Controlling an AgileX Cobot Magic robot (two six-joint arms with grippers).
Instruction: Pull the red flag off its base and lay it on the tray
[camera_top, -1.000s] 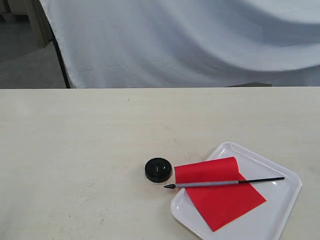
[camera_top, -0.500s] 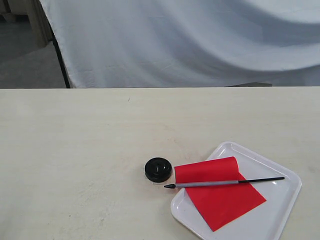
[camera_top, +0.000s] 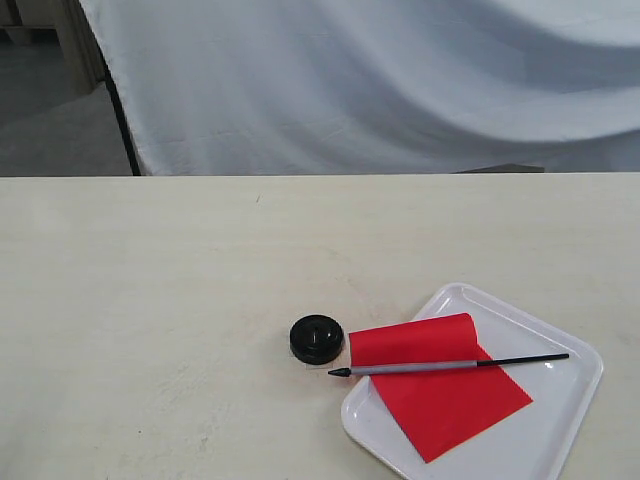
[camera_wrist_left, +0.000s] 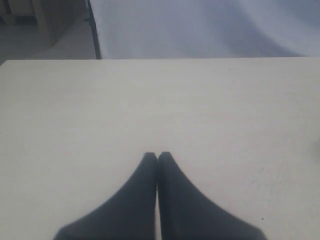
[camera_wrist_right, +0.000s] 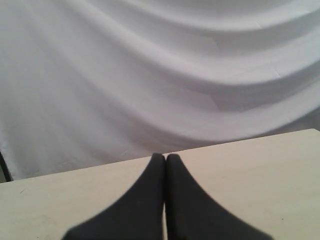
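Note:
The red flag (camera_top: 440, 392) lies flat on the white tray (camera_top: 560, 420) at the front right of the exterior view, its pole crossing the cloth and its black tip poking over the tray's left rim. Just left of the tray, the round black base (camera_top: 316, 339) sits alone on the table. Neither arm shows in the exterior view. My left gripper (camera_wrist_left: 157, 156) is shut on nothing over bare tabletop. My right gripper (camera_wrist_right: 165, 157) is shut too and holds nothing, pointing toward the table's far edge.
A pale wooden table (camera_top: 180, 300) spreads left of and behind the base. A white draped cloth (camera_top: 380, 80) hangs behind the table's far edge. A dark stand leg (camera_top: 122, 120) shows at the back left.

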